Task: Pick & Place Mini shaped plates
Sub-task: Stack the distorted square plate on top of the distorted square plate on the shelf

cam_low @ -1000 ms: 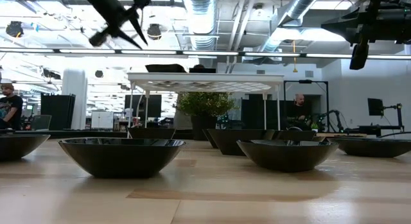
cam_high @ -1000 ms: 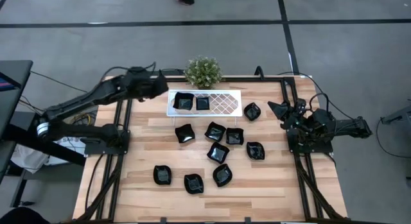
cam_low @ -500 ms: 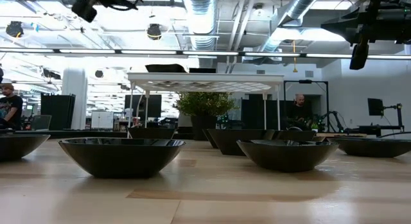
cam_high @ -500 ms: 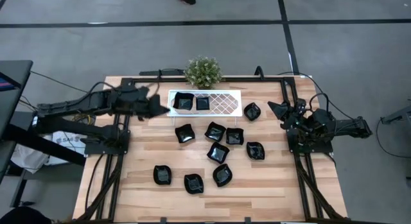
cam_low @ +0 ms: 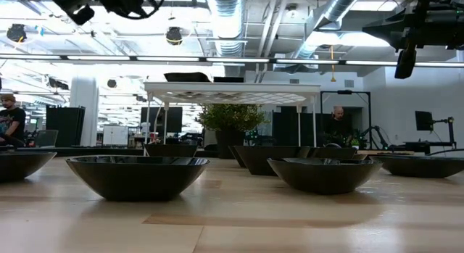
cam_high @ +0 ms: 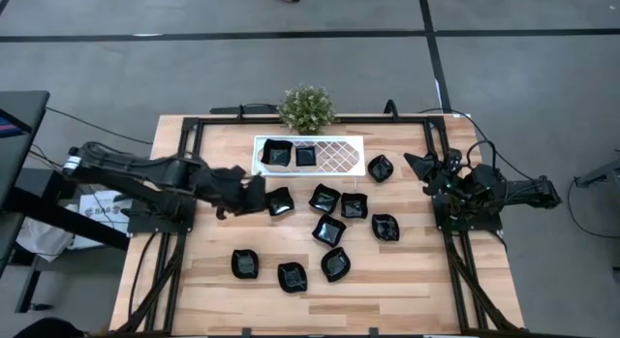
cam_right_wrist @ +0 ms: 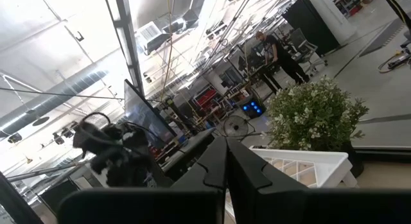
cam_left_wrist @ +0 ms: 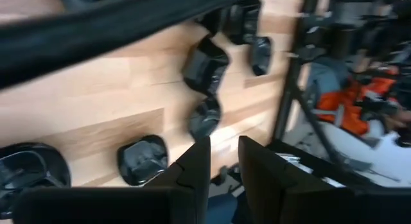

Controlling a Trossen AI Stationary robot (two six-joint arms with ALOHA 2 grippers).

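Note:
Several mini shaped plates, glossy black, lie scattered on the wooden table (cam_high: 208, 280), among them one at the cluster's left (cam_high: 279, 200) and one at the near left (cam_high: 244, 264). Two more sit in the left end of the white lattice tray (cam_high: 334, 156). My left gripper (cam_high: 258, 191) hovers above the table just left of the leftmost cluster plate, slanting down, open by a narrow gap (cam_left_wrist: 223, 161) with nothing between its fingers. My right gripper (cam_high: 417, 166) waits folded at the table's right edge, shut (cam_right_wrist: 226, 163) and tipped upward.
A small green potted plant (cam_high: 307, 107) stands behind the tray at the far edge. Black frame rails (cam_high: 184, 231) run along both sides of the table. Bare wood lies along the near edge. People show in the room beyond the table.
My left gripper has swung from the tray's left end toward the table's near side and a little to the right, sinking slightly and turning about, and now hangs beside the leftmost plate of the cluster. No plate has moved.

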